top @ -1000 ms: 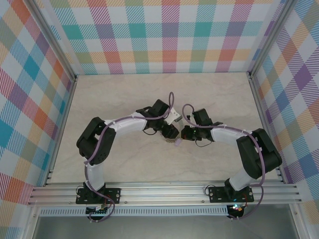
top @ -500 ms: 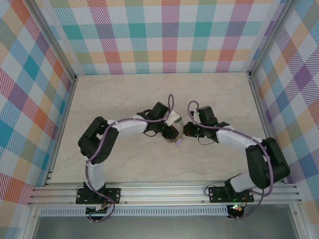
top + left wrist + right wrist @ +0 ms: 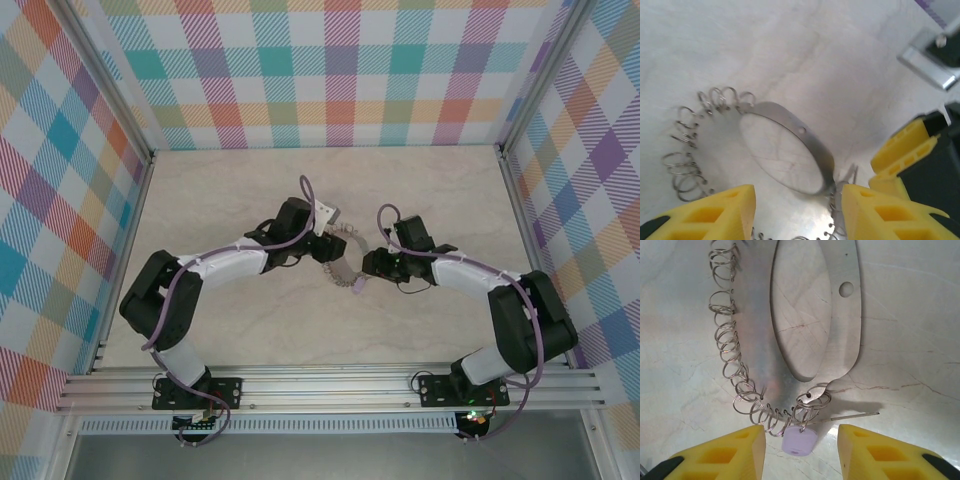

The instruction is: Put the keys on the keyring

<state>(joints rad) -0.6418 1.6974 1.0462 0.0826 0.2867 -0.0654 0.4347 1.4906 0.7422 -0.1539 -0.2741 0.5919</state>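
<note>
While both sets of my fingers stand apart over the table (image 3: 910,340), the key (image 3: 799,441) lies between the tips of my right gripper (image 3: 801,460), touching neither. It rests against the keyring (image 3: 845,315), which lies just ahead of my left gripper (image 3: 797,215).

2 arms, built alike: the left arm (image 3: 225,265) and right arm (image 3: 470,270) alternate glossy black joint housings with smooth white shell links. A lilac-purple cable (image 3: 304,190) runs along each arm and loops free near the wrist. Each arm stands on a flat black base plate (image 3: 196,392). The left end effector (image 3: 797,212) and right end effector (image 3: 800,450) carry bright yellow fingers (image 3: 720,452) — blocky, with hollow triangular cells — on black mounts. A silvery block (image 3: 326,213) sits at the left wrist.
</note>
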